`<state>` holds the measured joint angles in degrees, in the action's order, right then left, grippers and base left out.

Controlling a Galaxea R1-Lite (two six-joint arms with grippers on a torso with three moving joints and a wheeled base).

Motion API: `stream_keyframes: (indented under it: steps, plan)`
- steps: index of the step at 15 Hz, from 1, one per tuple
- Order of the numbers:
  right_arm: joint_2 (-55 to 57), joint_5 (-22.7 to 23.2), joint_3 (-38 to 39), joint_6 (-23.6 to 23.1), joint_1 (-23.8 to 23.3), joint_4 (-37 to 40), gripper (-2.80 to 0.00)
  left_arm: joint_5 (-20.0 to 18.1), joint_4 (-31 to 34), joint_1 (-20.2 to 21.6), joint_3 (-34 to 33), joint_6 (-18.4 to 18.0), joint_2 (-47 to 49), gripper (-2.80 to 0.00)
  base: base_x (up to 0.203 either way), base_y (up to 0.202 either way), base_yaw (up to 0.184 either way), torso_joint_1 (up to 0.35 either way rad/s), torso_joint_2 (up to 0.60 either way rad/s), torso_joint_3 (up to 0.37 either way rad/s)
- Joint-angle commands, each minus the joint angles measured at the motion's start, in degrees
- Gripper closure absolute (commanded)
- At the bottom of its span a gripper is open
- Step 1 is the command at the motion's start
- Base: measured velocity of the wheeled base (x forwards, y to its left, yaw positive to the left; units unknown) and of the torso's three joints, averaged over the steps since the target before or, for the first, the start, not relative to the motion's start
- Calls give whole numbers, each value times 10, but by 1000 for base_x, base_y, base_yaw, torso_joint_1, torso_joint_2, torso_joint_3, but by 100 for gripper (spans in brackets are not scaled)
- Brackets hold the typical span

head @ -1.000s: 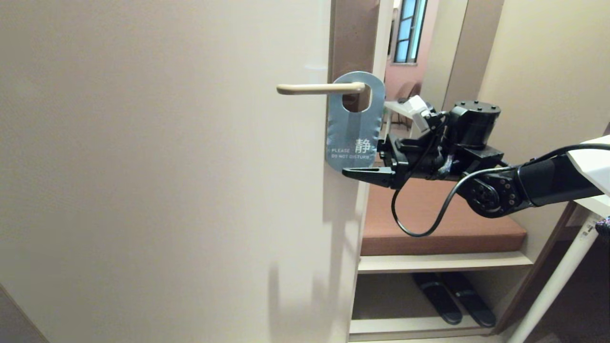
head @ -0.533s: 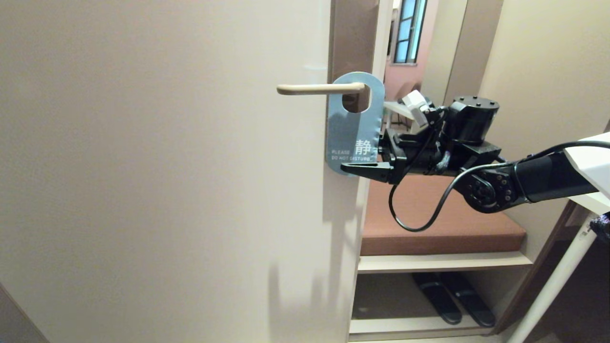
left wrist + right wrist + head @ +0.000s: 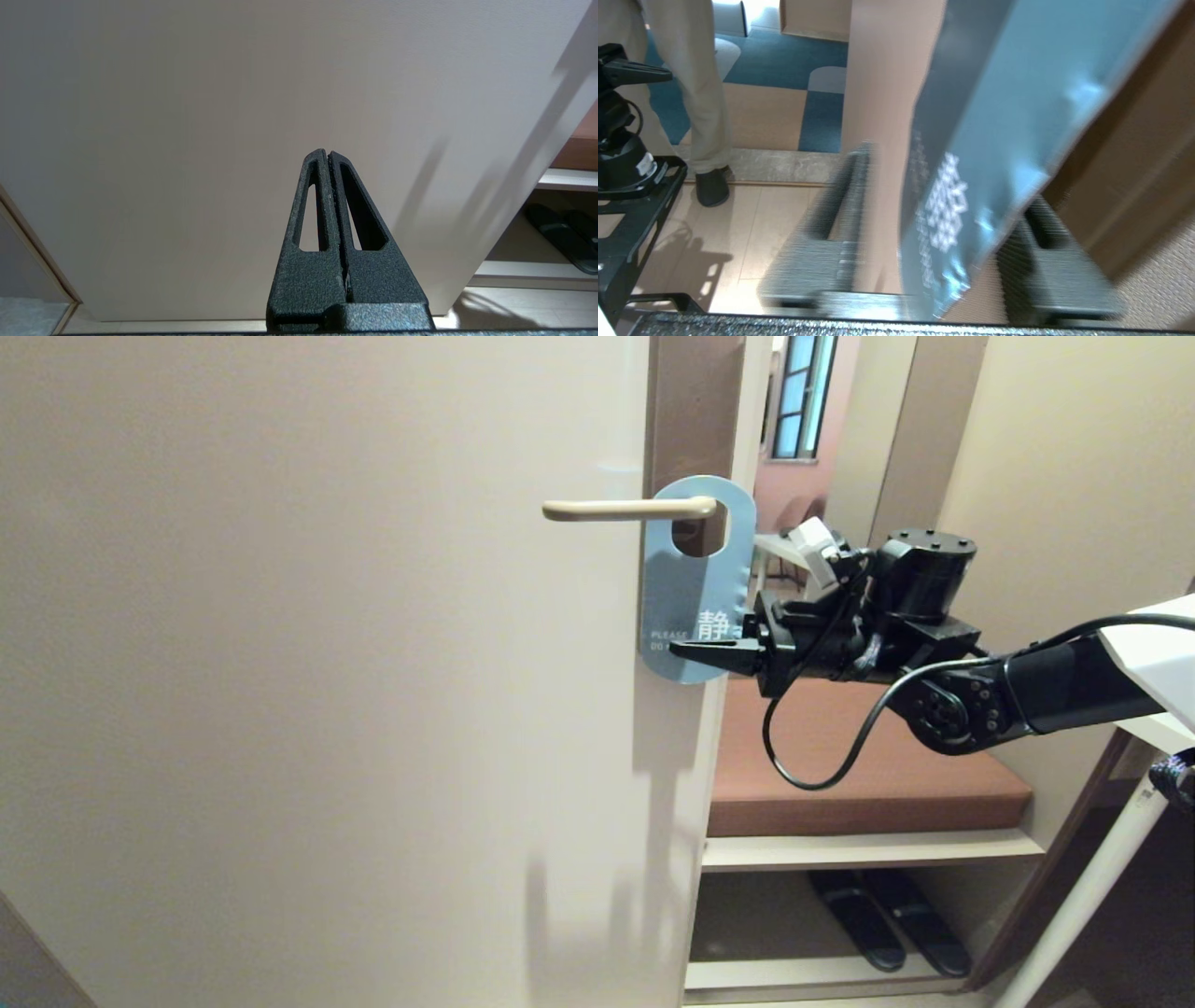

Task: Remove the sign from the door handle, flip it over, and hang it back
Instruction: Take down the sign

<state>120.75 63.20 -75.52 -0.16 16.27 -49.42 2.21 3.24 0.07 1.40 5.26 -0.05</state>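
The flat blue card sign with rounded ends hangs by its big hole on the slim cream-beige lever door handle, which sticks out level from a tall brownish metal plate at the edge of the pale door. The blue face with white lettering is toward the head camera. The black right gripper reaches in level from the right at the sign's lower edge; one finger crosses in front of the lettering. In the right wrist view the sign's lower part sits between the two blurred fingers, with a gap on at least one side, so the jaws are partly open around it and not yet clamped. The left gripper is pressed closed and empty, pointing at the bare door low down. Beyond the door, a brown cushioned bench sits above a shelf with dark slippers. A person's trouser legs and shoe stand on the far side.
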Motion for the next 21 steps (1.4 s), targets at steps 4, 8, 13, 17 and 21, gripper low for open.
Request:
stream_keyframes:
  steps: [4,8,13,17,21]
  plan:
    - [-2,5,4,0,0,-3,0,0,0,0,0,1,0,0,0,0,0,0,0,0]
    - [-2,4,4,0,1,-3,0,0,0,0,0,1,0,0,0,0,0,0,0,0]
    - [-2,-14,4,-2,2,-3,0,0,0,0,0,1,0,0,0,0,0,0,0,0]
    - [-8,-37,7,-5,15,-4,0,1,0,0,0,1,0,0,0,0,0,0,0,0]
    - [-15,-70,21,-7,31,-4,0,1,0,0,0,1,0,0,0,0,0,0,0,0]
